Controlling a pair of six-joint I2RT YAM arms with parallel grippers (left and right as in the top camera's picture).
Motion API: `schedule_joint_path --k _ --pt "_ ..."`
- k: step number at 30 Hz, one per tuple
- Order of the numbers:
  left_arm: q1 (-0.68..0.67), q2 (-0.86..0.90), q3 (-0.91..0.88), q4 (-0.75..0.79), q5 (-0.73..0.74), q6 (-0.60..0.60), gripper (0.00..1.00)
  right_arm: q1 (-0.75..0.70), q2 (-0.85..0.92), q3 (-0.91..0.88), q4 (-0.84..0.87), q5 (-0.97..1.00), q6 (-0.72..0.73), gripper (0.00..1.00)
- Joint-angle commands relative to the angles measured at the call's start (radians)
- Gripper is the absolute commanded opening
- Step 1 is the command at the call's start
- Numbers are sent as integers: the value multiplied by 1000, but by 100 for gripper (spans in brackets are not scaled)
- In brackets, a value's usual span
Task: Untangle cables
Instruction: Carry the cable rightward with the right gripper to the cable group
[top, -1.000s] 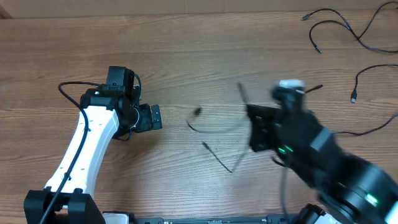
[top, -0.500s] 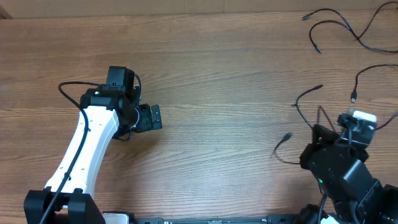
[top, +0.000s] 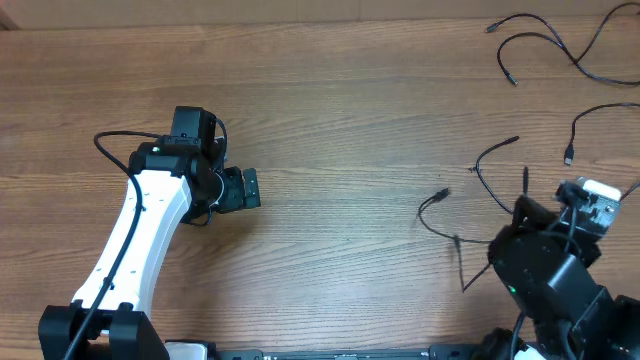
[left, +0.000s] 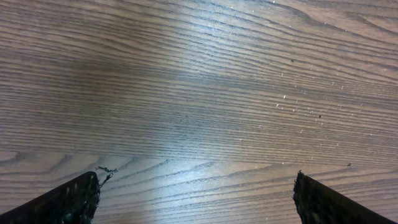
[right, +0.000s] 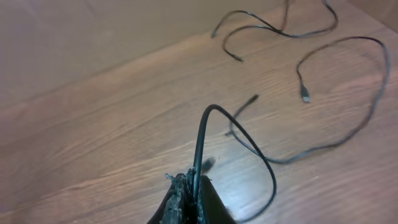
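My right gripper (right: 194, 185) is shut on a thin black cable (right: 205, 124) that arches up out of the jaws and loops back down. In the overhead view this held cable (top: 482, 165) trails left of the right arm (top: 545, 265), with one plug end (top: 441, 194) hanging above the table. Two more loose cables lie apart at the far right: one (top: 545, 42) along the back edge, one (top: 598, 108) below it. My left gripper (left: 196, 200) stands open over bare wood at the left (top: 246, 188), far from every cable.
The wooden table (top: 340, 110) fills the view. The left arm's own thick black lead (top: 108, 140) curls beside its white link. The right arm's dark body covers the lower right corner and hides part of the held cable.
My right arm has swung from the table's middle to the lower right, dragging the held cable with it. The cable's free ends have since swung a little leftward. The left arm has not moved.
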Motion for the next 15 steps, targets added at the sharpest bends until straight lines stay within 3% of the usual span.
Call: schedule_joint_path --k 1,8,15 --pt "-6 4 -3 3 3 -9 99 -2 40 18 56 -24 -109 4" --pt "-6 4 -3 3 3 -10 100 -25 140 18 122 -109 -233 4" --pt "-6 4 -3 3 3 -10 99 -204 258 18 260 -351 -524 4"
